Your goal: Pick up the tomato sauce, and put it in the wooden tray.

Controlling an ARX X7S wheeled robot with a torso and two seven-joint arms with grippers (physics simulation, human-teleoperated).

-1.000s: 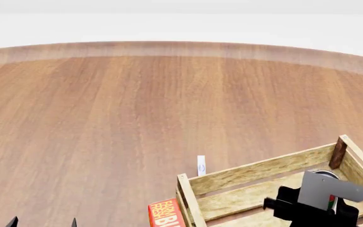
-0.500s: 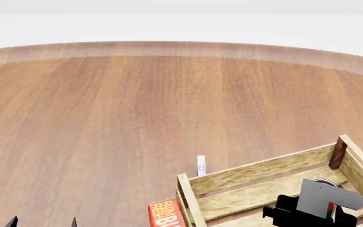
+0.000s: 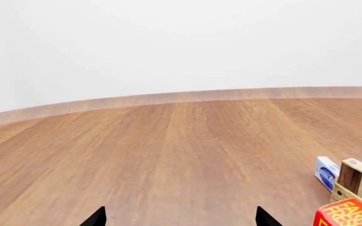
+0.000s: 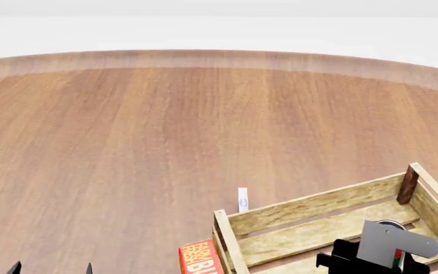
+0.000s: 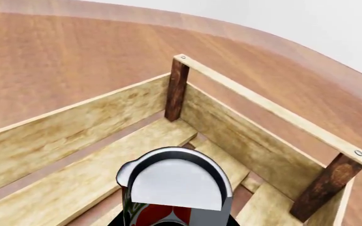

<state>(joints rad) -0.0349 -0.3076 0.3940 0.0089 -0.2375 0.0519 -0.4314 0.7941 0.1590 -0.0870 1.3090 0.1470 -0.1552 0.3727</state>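
Our right gripper (image 5: 168, 214) has its jaws closed around the small cylindrical tomato sauce can with the red and green label and silvery-white flat top (image 5: 176, 183), which we hold inside the large light-wood slatted tray with dark brown corner posts (image 5: 74, 122), just above its floor slats; from the right wrist view we cannot tell whether the can touches them. In the head view the can (image 4: 398, 258) sits low in the tray (image 4: 310, 206), mostly hidden behind the right gripper (image 4: 371, 260).

Our left gripper (image 3: 179, 217) shows only two black fingertips (image 3: 96, 217) set well apart over the brown wood-grain tabletop (image 4: 166, 137), holding nothing.

Just outside the tray's left side lies a red box with yellow lettering (image 4: 201, 258), and a small white-and-blue carton (image 4: 243, 200) stands beside the tray's far side.
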